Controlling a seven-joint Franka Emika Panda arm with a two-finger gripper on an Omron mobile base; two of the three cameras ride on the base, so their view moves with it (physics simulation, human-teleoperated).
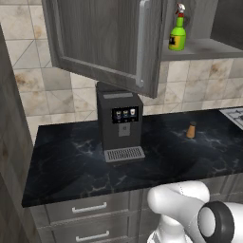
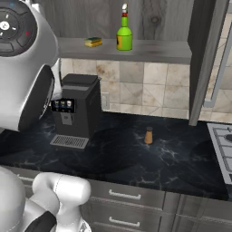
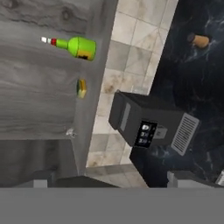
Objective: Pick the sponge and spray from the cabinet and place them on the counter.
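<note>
Jaws released, holding nothing; reaching for the sponge (image 2: 93, 41) could topple the spray (image 2: 124, 36) just beside it.

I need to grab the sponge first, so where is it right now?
The sponge lies flat on the open cabinet's shelf in the right base view, just left of the upright spray and above the coffee machine.

— Bright green spray (image 2: 124, 37), yellow label, red and white top.
— Yellow sponge (image 2: 93, 42) with a green layer.
— Grey-brown wood grain on the cabinet (image 1: 107, 35).
— Black counter (image 2: 176, 156) with thin pale lines.
— Dark grey coffee machine (image 1: 119, 120).
— Orange-brown shaker (image 2: 148, 135).
— Beige tiles (image 2: 145, 90) with brown smudges.
</note>
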